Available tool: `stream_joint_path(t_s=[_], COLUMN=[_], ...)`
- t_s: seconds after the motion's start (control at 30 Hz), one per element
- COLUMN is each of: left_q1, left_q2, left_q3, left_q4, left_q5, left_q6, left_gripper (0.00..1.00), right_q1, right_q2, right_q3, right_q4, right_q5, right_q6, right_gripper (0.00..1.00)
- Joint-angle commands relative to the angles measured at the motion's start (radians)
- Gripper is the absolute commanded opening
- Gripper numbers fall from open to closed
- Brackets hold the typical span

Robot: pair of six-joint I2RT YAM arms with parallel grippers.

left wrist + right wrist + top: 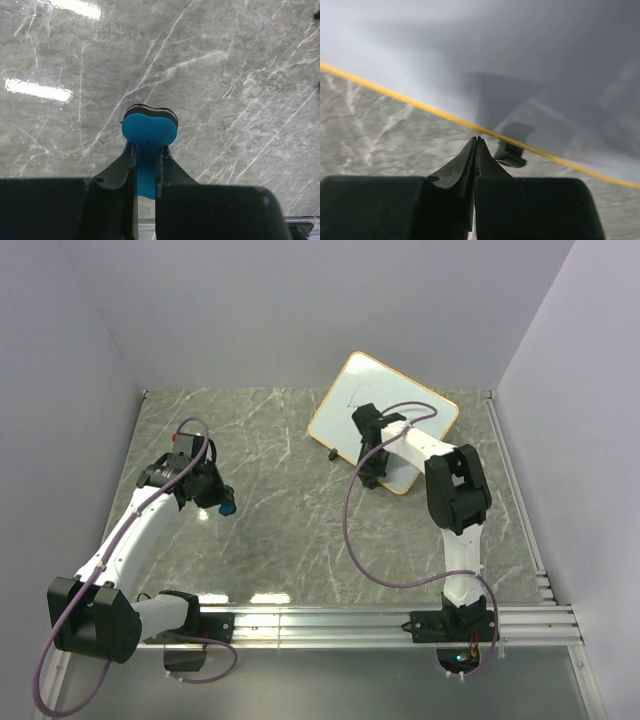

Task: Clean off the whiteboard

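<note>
The whiteboard point(395, 390) with its orange rim lies askew at the back right of the marble table and bears a faint dark mark near its left side. My right gripper point(371, 468) is shut and holds nothing. In the right wrist view its tips point(477, 139) meet the whiteboard's rim point(410, 101), beside a small black foot point(510, 154). My left gripper point(222, 502) hovers over the bare marble at the left, well away from the board. It is shut on a blue eraser point(150, 127) with a dark felt layer, and the lobed end sticks out past the fingers point(129, 157).
Grey walls close the table on the left, back and right. An aluminium rail point(340, 622) along the near edge carries both arm bases. A purple cable point(352, 530) loops from the right arm over the marble.
</note>
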Motion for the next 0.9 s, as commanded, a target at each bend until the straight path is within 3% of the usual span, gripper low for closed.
stream_joint_path(t_s=[0.0, 0.1, 0.23, 0.27, 0.33, 0.37, 0.43, 0.6, 0.7, 0.87], left_q1=[0.005, 0.005, 0.005, 0.005, 0.005, 0.005, 0.004, 0.0, -0.006, -0.048], left_q2=[0.005, 0.0, -0.015, -0.017, -0.02, -0.021, -0.017, -0.021, -0.014, 0.055], left_q3=[0.015, 0.014, 0.018, 0.025, 0.038, 0.043, 0.055, 0.057, 0.061, 0.124], left_q4=[0.029, 0.026, 0.017, 0.014, 0.011, 0.014, 0.02, 0.05, 0.07, 0.101], left_q5=[0.015, 0.001, -0.01, -0.01, -0.04, -0.04, -0.033, -0.005, -0.005, -0.01], left_q6=[0.008, 0.009, 0.016, 0.016, 0.013, 0.009, -0.004, -0.024, -0.02, -0.018], left_gripper=[0.0, 0.0, 0.0, 0.0, 0.0, 0.0, 0.0, 0.0, 0.0, 0.0], right_q1=[-0.015, -0.01, 0.01, 0.016, 0.028, 0.03, 0.024, -0.097, -0.22, -0.318], right_q2=[-0.061, -0.084, -0.198, -0.228, -0.321, -0.352, -0.438, -0.661, -0.741, -0.828], right_q3=[-0.03, -0.012, -0.025, -0.031, -0.051, -0.059, -0.073, -0.255, -0.365, -0.458], right_q4=[0.02, 0.052, 0.142, 0.157, 0.202, 0.219, 0.224, 0.331, 0.387, 0.369], right_q5=[0.012, -0.046, -0.244, -0.261, -0.289, -0.31, -0.297, -0.276, -0.31, -0.204], right_q6=[-0.049, -0.095, -0.179, -0.192, -0.218, -0.222, -0.226, -0.134, -0.068, -0.031], right_gripper=[0.0, 0.0, 0.0, 0.2, 0.5, 0.71, 0.83, 0.86, 0.86, 0.87])
